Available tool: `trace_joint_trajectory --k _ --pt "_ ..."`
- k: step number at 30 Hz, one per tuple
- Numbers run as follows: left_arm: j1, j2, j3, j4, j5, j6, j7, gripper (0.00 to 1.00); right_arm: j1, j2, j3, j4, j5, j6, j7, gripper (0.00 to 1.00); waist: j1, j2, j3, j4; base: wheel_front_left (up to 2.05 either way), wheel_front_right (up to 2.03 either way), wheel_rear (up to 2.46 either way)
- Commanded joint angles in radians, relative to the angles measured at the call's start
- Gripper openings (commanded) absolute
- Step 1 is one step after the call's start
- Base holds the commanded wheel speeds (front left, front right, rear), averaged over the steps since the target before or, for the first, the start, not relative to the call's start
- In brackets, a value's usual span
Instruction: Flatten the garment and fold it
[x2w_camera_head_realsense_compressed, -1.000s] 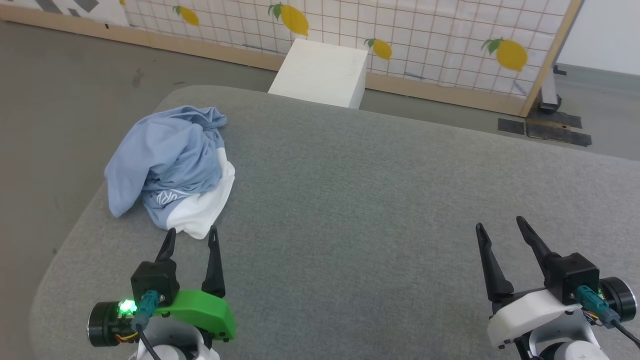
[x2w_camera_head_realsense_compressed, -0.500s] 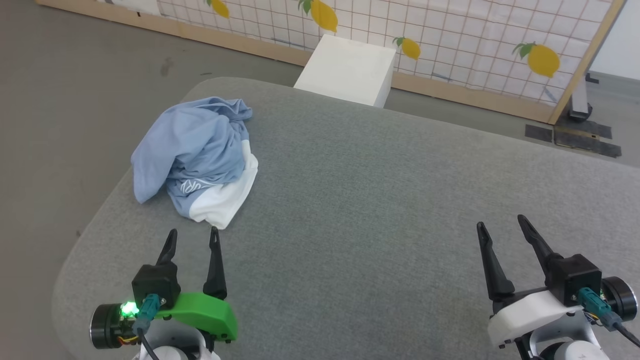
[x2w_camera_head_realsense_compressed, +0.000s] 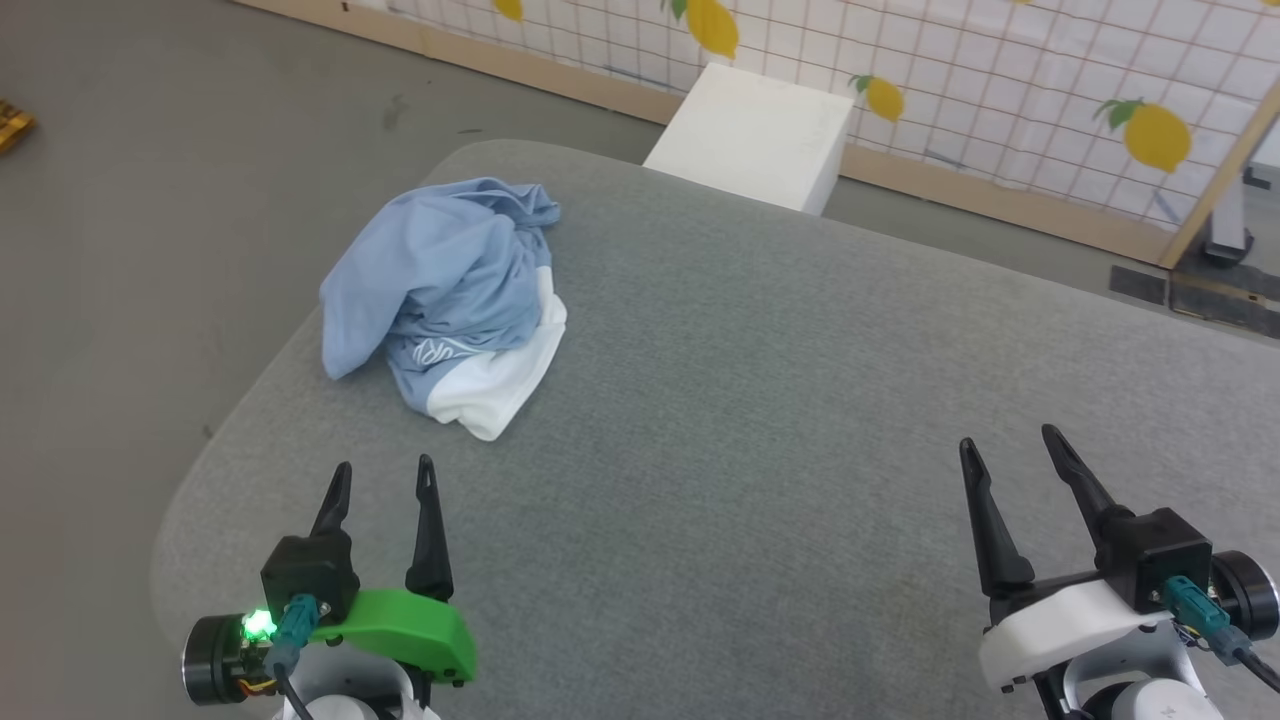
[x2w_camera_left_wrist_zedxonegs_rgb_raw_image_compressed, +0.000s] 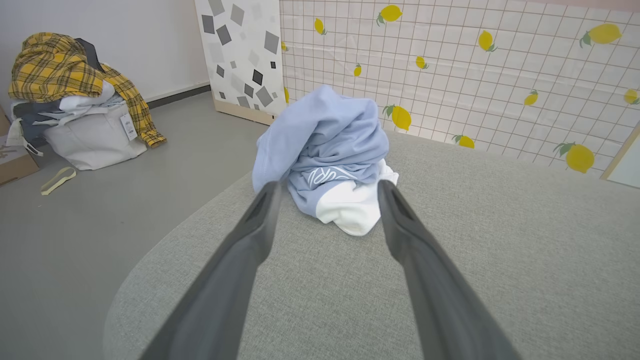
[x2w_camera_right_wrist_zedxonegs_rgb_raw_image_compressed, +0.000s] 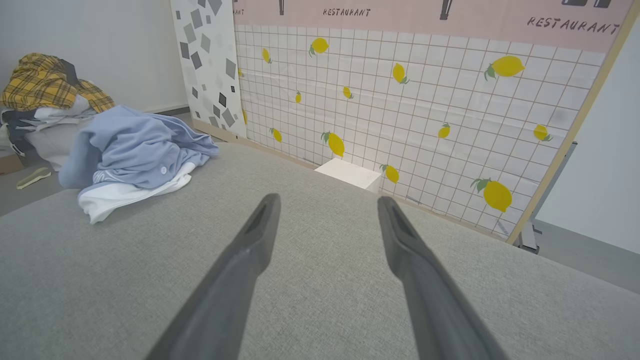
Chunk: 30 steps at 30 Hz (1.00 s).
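We're at the very opening of the job. The T-shirt sits in a crumpled heap near the far left corner of the grey surface, close to its left edge, with nothing flattened and nothing folded. Blue cloth is bunched on top, and a white panel spills out on the near side with white lettering just above it. By our reading, the step in hand is the approach, ahead of a first grasp.

What does the next move call for? We'd say a reach forward with the left pincer, the nearer one, to pinch an edge of the heap. The white panel looks the easiest to catch. Then we'd want a second hold, so the cloth can be drawn open toward the middle of the surface. It looks soft and likely to drag and double over, so low and gentle would be our call.

Now the pose: both arms sit low at the near edge, fingers pointing toward the far edge. The left pincer is spread wide and holds nothing; its wrist view frames the heap between the fingers, apart from both. The right pincer, by the near right corner, is equally wide and empty, well apart from the T-shirt.
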Motion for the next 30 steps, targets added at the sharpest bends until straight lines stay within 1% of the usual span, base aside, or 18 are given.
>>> trace_joint_trajectory --k 1,8,30 --pt "-0.013 0.008 -0.004 0.003 -0.005 0.008 -0.014 1.0 -0.021 0.002 -0.003 0.003 -0.004 -0.001 -0.012 1.0 -0.0001 0.0 0.003 0.015 0.0 0.0 0.0" --pt "-0.013 0.012 -0.015 0.012 -0.021 0.022 -0.031 1.0 -0.023 0.002 -0.005 0.005 -0.004 -0.001 -0.025 1.0 -0.0001 0.0 0.003 0.059 0.0 0.0 0.0" --pt "-0.017 0.024 -0.038 0.034 -0.064 0.059 -0.076 1.0 -0.03 0.002 -0.009 0.005 -0.009 -0.002 -0.054 1.0 -0.0001 0.0 0.014 0.164 0.0 0.0 0.0"
